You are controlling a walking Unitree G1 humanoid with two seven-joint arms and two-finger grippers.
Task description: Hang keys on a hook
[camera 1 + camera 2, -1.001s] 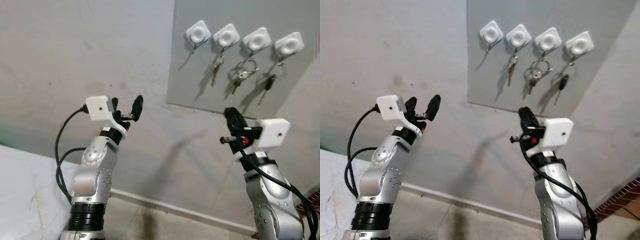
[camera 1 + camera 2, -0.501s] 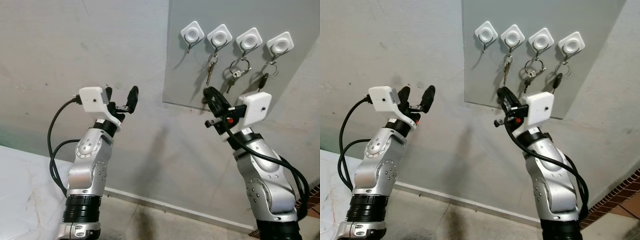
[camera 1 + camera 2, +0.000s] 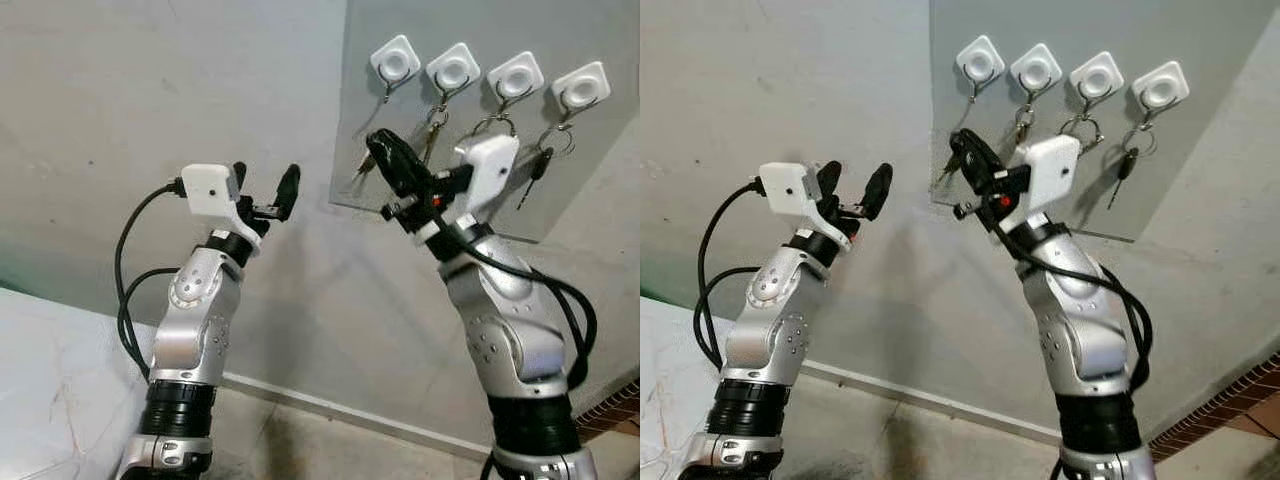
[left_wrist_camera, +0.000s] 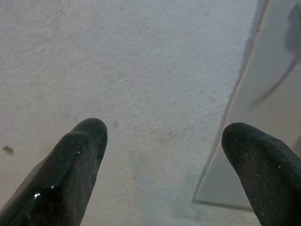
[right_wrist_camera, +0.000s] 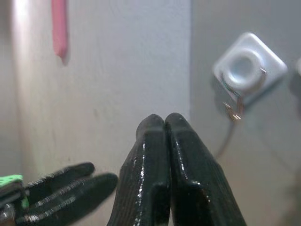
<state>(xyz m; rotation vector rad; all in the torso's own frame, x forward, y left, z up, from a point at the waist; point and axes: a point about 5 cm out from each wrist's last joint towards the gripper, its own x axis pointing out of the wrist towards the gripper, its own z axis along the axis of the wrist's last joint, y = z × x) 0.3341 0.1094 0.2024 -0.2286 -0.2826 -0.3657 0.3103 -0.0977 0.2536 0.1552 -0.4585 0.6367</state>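
Observation:
A grey panel point(image 3: 500, 20) on the wall carries a row of white hook mounts. The leftmost hook point(image 3: 395, 62) is bare; the others hold keys point(image 3: 435, 125) and a key ring point(image 3: 493, 126). My right gripper point(image 3: 378, 142) is raised just below and left of the bare hook, fingers shut, with a small key point(image 3: 363, 167) dangling at its tip. In the right wrist view the shut fingers point(image 5: 164, 141) point beside that hook point(image 5: 243, 69). My left gripper point(image 3: 265, 180) is held up open near the wall, left of the panel, with nothing between its fingers point(image 4: 80, 155).
A plain grey wall point(image 3: 150, 100) lies behind both arms. A white surface point(image 3: 50, 400) sits at the lower left, and a strip of brick flooring point(image 3: 1240, 420) at the lower right. A pink mark point(image 5: 59, 28) shows on the wall in the right wrist view.
My right arm has risen and swung left, from below the panel up to the leftmost hook, staying shut. The left arm has kept its raised pose, open. The camera shifted a little.

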